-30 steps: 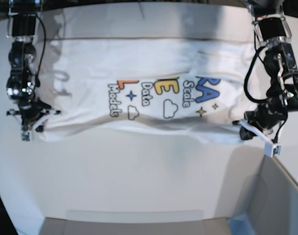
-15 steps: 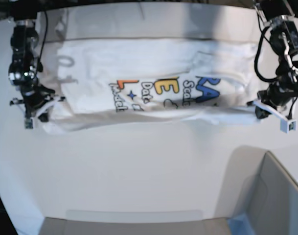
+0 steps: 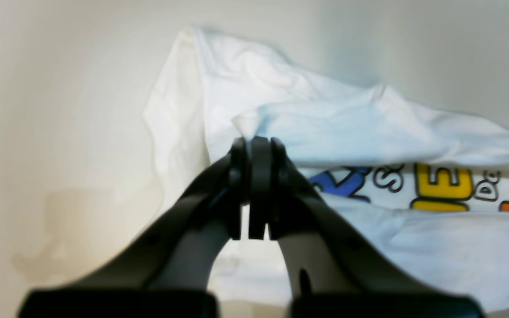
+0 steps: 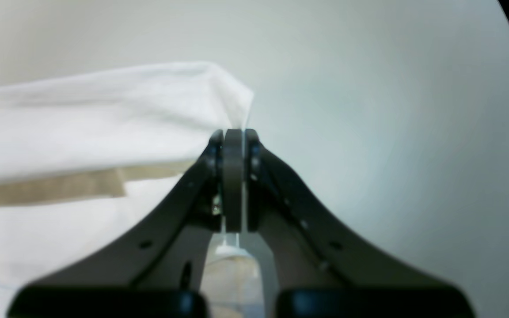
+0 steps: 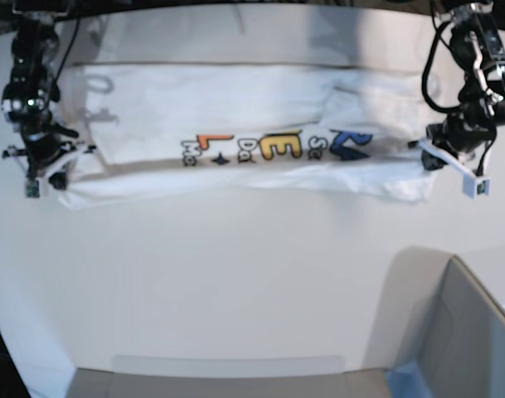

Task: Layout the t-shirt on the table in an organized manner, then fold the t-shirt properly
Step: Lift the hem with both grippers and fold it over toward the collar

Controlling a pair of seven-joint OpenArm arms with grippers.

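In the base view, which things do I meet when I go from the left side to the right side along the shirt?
right gripper, shut on the cloth → t-shirt, its colourful print showing near the middle → left gripper, shut on the other end. All over the white table.

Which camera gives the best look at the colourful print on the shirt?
The base view: the t-shirt shows its strip of letters, partly hidden by the fold. The left wrist view catches only some letters, close up; the right wrist view shows plain white cloth only.
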